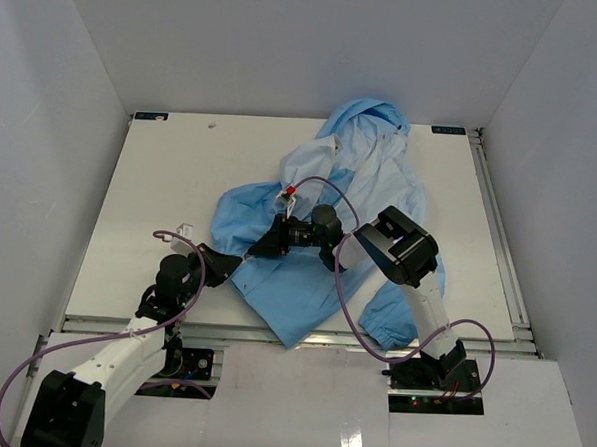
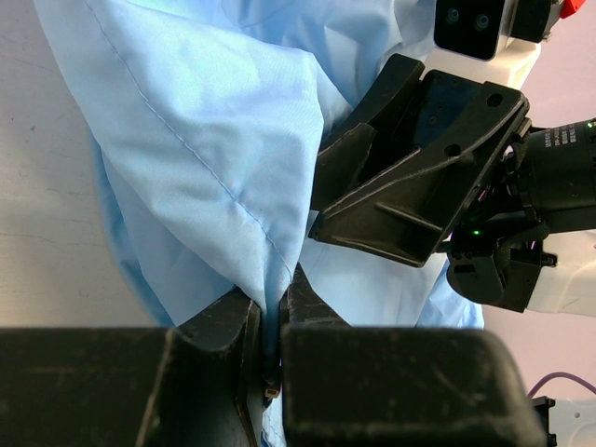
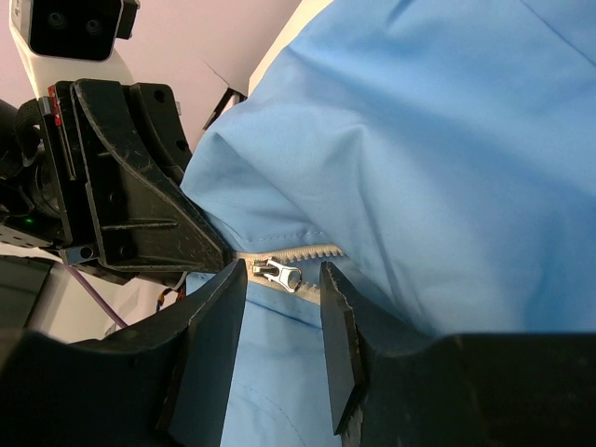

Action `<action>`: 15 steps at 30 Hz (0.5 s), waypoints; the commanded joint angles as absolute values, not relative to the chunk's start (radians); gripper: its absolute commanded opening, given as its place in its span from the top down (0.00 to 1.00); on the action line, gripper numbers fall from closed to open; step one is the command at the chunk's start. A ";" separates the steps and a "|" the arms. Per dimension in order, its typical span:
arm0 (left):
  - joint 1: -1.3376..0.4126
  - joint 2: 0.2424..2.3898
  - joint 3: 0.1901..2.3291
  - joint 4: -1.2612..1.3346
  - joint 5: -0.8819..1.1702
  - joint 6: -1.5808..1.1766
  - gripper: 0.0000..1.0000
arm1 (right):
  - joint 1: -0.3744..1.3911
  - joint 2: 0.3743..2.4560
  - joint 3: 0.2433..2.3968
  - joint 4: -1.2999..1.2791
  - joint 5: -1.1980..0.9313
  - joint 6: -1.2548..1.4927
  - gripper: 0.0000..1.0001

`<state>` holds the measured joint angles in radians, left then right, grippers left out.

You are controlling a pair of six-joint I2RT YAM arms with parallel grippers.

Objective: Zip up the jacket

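Note:
The light blue jacket (image 1: 319, 215) lies crumpled on the white table (image 1: 161, 176), hood towards the back. My left gripper (image 1: 228, 263) is shut on a fold of the jacket's lower front edge; the left wrist view shows the fabric (image 2: 214, 168) pinched between its fingers (image 2: 223, 326). My right gripper (image 1: 267, 244) reaches in from the right, just beside it. In the right wrist view it (image 3: 282, 289) is open, its jaws either side of the small white zipper pull (image 3: 282, 273) on the pale zipper strip (image 3: 317, 251), not touching it.
The two grippers sit almost against each other; the left gripper's black body (image 3: 121, 186) fills the right wrist view's left side. Purple cables (image 1: 341, 276) loop over the jacket. A metal rail (image 1: 123, 324) edges the table's near side. White walls enclose the table.

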<state>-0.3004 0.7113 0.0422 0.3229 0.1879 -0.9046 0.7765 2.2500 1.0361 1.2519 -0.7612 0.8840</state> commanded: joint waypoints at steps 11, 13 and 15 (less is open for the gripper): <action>-0.298 0.690 -0.087 0.348 0.196 -0.891 1.00 | 0.790 2.257 1.060 1.224 -0.750 0.867 0.56; -0.299 0.690 -0.087 0.348 0.199 -0.891 1.00 | 0.792 2.260 1.062 1.229 -0.754 0.873 0.56; -0.298 0.689 -0.088 0.347 0.200 -0.891 1.00 | 0.795 2.262 1.066 1.236 -0.760 0.880 0.56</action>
